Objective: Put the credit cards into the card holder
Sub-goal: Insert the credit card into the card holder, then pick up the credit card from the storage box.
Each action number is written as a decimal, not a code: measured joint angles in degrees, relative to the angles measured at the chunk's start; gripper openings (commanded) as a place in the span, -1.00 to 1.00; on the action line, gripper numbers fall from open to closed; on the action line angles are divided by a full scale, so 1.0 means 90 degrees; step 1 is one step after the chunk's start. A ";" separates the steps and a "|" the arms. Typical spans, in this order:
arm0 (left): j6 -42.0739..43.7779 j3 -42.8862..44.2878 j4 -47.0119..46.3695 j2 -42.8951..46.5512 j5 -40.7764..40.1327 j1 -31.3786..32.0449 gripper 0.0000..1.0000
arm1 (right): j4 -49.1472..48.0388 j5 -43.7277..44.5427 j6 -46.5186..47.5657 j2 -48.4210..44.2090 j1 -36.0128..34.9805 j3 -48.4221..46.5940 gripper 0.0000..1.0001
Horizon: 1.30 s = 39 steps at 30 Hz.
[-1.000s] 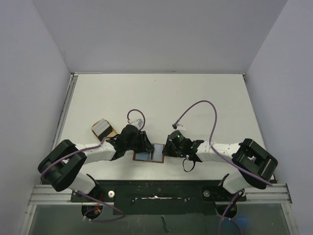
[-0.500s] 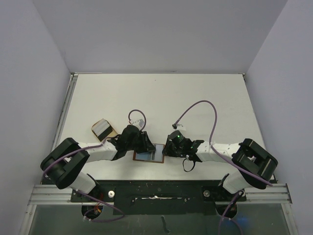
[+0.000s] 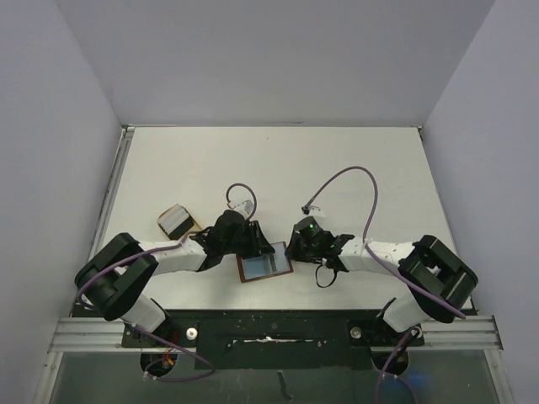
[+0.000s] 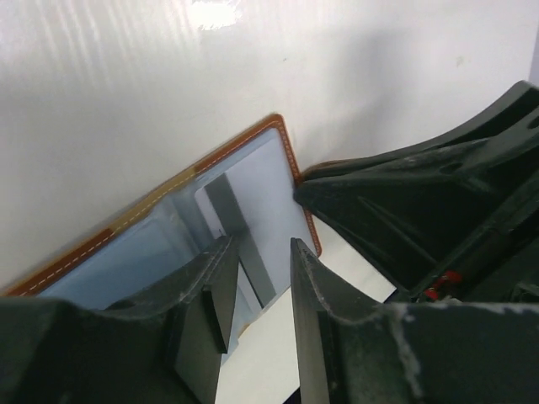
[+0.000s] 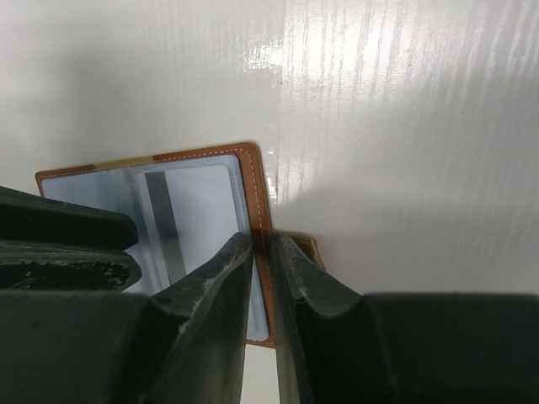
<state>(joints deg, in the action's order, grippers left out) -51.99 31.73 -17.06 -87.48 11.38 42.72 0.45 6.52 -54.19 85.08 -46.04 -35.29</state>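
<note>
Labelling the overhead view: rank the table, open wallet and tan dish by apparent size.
1. table, clearly largest.
2. card holder, lying open, and tan dish: about alike, the holder perhaps slightly larger.

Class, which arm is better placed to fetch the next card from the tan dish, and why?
Left. The tan dish of credit cards lies beside the left arm; the right gripper clamps the card holder.

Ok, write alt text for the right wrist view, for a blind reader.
The dark right gripper pinches the stitched edge of an open brown leather card holder on a white table. Its pale blue inside shows a pale credit card with a dark stripe, and the left gripper shows at the frame's left edge.
</note>
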 measured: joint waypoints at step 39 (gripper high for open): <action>0.6200 0.2259 0.5243 0.1137 -0.3910 -0.2361 -0.16 | 0.1202 0.0204 0.0697 -0.2543 0.0017 0.0175 -0.33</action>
<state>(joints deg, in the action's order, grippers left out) 3.81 52.05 30.13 -77.25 -23.81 21.47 11.27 8.36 -47.92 62.19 -45.89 -33.71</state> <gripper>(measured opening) 0.414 0.338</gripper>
